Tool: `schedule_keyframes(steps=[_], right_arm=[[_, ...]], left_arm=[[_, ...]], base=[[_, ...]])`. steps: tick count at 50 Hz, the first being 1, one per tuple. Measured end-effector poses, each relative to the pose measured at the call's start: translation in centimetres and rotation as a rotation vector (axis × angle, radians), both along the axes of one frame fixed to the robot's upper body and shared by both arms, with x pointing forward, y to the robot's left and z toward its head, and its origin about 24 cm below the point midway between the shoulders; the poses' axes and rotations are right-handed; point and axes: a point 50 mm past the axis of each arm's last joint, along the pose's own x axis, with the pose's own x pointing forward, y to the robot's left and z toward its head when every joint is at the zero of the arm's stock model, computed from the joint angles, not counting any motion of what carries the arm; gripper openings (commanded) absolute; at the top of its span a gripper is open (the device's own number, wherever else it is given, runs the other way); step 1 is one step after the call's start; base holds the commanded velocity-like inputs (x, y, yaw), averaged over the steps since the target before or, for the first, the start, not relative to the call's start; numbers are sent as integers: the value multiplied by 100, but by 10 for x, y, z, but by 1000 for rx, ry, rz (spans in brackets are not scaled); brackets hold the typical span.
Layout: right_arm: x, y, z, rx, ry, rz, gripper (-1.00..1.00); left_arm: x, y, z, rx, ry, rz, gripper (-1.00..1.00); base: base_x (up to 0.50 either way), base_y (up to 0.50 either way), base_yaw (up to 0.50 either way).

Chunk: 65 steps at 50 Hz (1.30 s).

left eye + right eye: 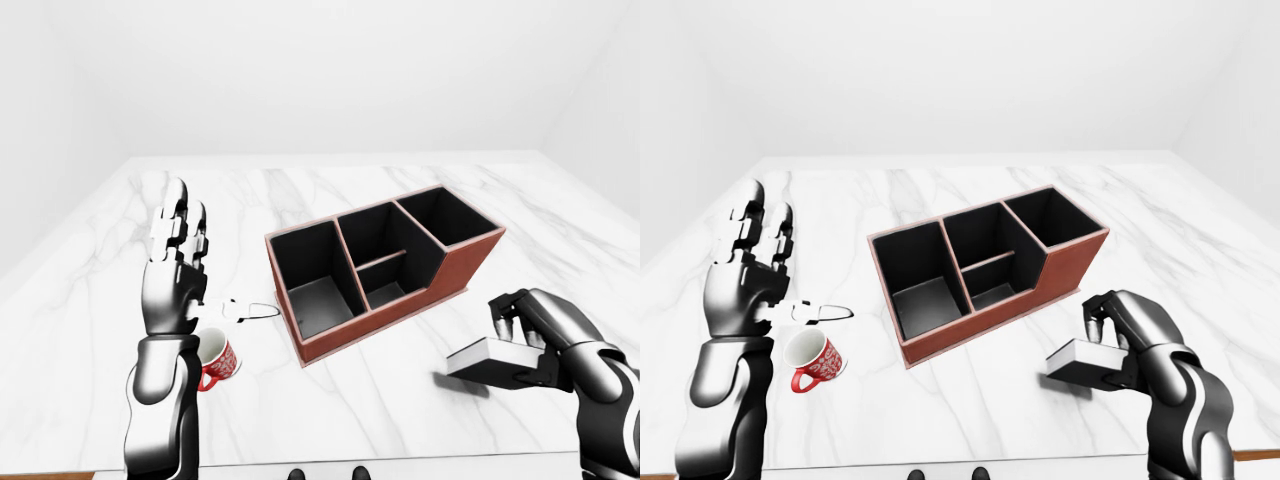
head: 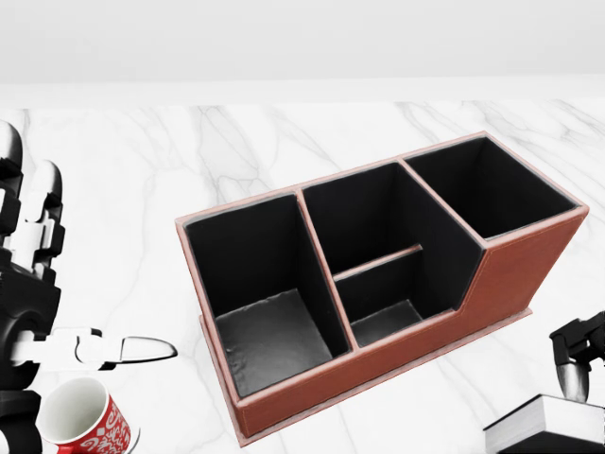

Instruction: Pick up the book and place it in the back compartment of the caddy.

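Observation:
The book (image 1: pixel 488 361) has white pages and a dark cover. My right hand (image 1: pixel 515 335) is shut on it at the lower right of the left-eye view, holding it flat just above the table, to the right of the caddy. The brown caddy (image 1: pixel 455 268) with black insides lies at an angle in the middle. It has one large compartment at its left end, two small ones in the middle and a taller one at its right end (image 2: pixel 492 184). My left hand (image 1: pixel 200 270) is raised and open, left of the caddy, holding nothing.
A red and white mug (image 1: pixel 218 358) lies on its side on the white marble table (image 1: pixel 330 420) just below my left hand, left of the caddy. The table's near edge runs along the bottom of the eye views. White walls stand behind.

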Motion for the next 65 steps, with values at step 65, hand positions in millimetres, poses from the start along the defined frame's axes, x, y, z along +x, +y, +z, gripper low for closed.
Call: schedule_keyframes(steps=[65], right_arm=[[48, 75, 100, -132, -307, 218, -100]], left_arm=[[-2, 0, 2, 3, -9, -4, 100]], base=[[0, 0, 0]])
